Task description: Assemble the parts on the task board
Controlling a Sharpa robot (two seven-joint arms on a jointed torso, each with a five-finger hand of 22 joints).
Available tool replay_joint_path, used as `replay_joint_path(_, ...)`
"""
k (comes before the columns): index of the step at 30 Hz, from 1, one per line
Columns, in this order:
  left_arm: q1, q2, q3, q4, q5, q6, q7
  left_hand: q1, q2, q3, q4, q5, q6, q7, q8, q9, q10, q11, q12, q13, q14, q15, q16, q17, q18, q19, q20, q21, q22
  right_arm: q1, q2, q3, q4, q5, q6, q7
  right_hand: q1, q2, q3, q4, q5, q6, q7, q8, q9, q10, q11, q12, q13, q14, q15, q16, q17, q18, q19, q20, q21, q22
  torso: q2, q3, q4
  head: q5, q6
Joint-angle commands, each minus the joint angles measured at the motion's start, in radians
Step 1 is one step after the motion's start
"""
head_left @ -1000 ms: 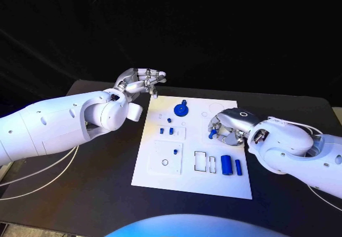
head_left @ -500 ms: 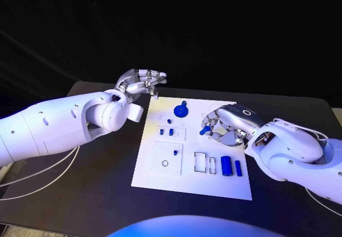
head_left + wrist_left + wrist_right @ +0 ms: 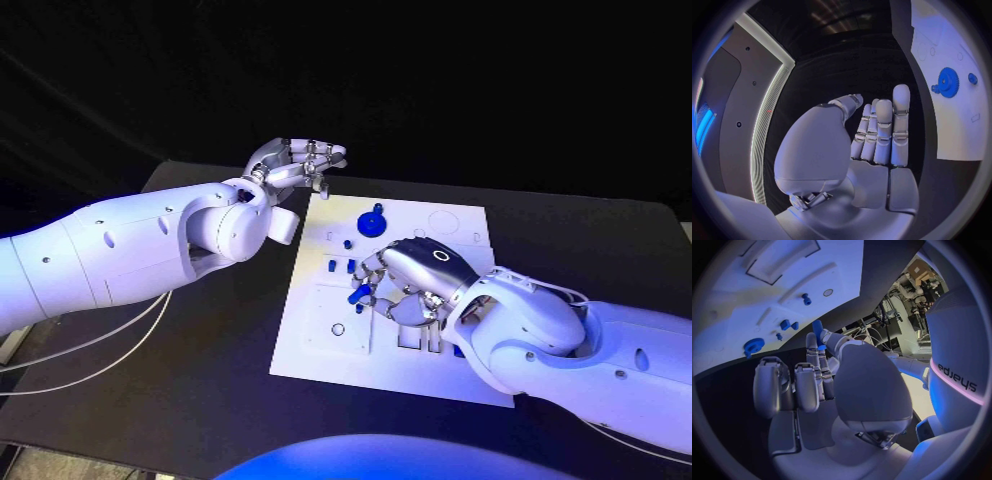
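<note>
left hand (image 3: 873, 145): silver, fingers straight and together, holding nothing
white task board (image 3: 954, 125): beside the fingertips
blue gear-shaped part (image 3: 947, 82): on board

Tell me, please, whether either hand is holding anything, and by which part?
The right hand pinches a small blue part between its fingertips, by one end; the other end sticks out over the board. The left hand holds nothing.

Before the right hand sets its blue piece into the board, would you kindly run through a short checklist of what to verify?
1. Right hand holds a small blue part at its fingertips: ok.
2. Part hangs over the task board: ok.
3. Which recess it lines up with: cannot tell.
4. Left hand off the board, beyond its far corner, holding nothing: ok.
5. Blue gear apart from the right hand: ok.
</note>
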State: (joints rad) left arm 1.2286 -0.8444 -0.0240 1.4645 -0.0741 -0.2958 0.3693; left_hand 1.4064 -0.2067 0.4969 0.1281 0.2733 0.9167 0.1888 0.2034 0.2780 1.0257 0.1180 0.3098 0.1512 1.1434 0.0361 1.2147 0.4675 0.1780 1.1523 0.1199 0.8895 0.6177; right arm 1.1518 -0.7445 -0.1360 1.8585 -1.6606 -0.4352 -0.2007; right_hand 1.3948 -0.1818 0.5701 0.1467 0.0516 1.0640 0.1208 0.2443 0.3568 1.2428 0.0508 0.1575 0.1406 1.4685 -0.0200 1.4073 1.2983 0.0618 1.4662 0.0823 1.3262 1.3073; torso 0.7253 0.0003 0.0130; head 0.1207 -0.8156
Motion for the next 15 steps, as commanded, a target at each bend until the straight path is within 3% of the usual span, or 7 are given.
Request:
replay_joint_path(1,0.0,0.01,0.001,-0.002,0.005,0.023,0.007,-0.009,0.003,0.004,0.001,-0.004,-0.009,0.001,0.006,0.001,-0.008,0.002,0.006,0.001,-0.006,0.002,-0.001,-0.002,0.005,-0.004,0.002,-0.003,0.0,-0.016,0.028,-0.003,-0.019,-0.018,0.042,0.016,-0.005,-0.002,-0.001,0.001,-0.001,-0.003,0.0,0.003,0.043,0.002,0.004,-0.006,0.0,0.045,-0.005,0.003,-0.001,-0.013,0.044,-0.009,0.001,0.151,0.001,-0.0023,0.002,0.005,0.001)
replay_joint_path(5,0.001,0.018,0.001,-0.003,0.005,0.025,0.006,-0.009,0.003,0.004,0.001,-0.004,-0.009,0.001,0.006,0.001,-0.008,0.002,0.006,0.001,-0.006,0.002,-0.001,-0.002,0.005,-0.004,0.002,-0.003,0.0,-0.037,0.06,-0.006,-0.041,-0.035,0.063,0.014,-0.007,-0.002,0.0,0.001,0.004,-0.002,0.0,0.004,0.043,0.003,0.004,-0.007,0.001,0.046,-0.005,0.005,0.003,-0.014,0.045,-0.009,0.005,0.153,0.002,-0.0019,0.001,0.011,0.0)
replay_joint_path(7,0.001,0.02,0.001,-0.004,0.005,0.026,0.006,-0.009,0.003,0.004,0.001,-0.004,-0.009,0.001,0.006,0.001,-0.008,0.002,0.006,0.001,-0.006,0.002,-0.001,-0.002,0.005,-0.004,0.002,-0.003,0.0,-0.046,0.074,-0.007,-0.053,-0.046,0.076,0.011,-0.005,-0.003,0.006,-0.007,0.034,-0.004,0.001,0.005,0.046,0.005,0.004,-0.012,0.003,0.046,-0.005,0.004,0.001,-0.014,0.045,-0.009,0.005,0.153,0.003,-0.0011,-0.0008,0.014,-0.001)
replay_joint_path(15,0.001,0.022,0.001,-0.006,0.005,0.027,0.005,-0.014,0.003,0.002,0.004,-0.004,-0.011,0.001,0.008,0.001,-0.01,0.003,0.009,0.002,-0.007,0.003,0.0,-0.002,0.004,-0.004,0.002,-0.002,0.002,-0.059,0.101,-0.008,-0.075,-0.069,0.117,-0.001,-0.008,-0.005,0.006,-0.007,0.038,-0.004,0.001,0.006,0.046,0.006,0.004,-0.014,0.004,0.046,-0.005,0.006,0.003,-0.015,0.046,-0.009,0.008,0.155,0.002,-0.0004,0.0016,0.015,-0.006)
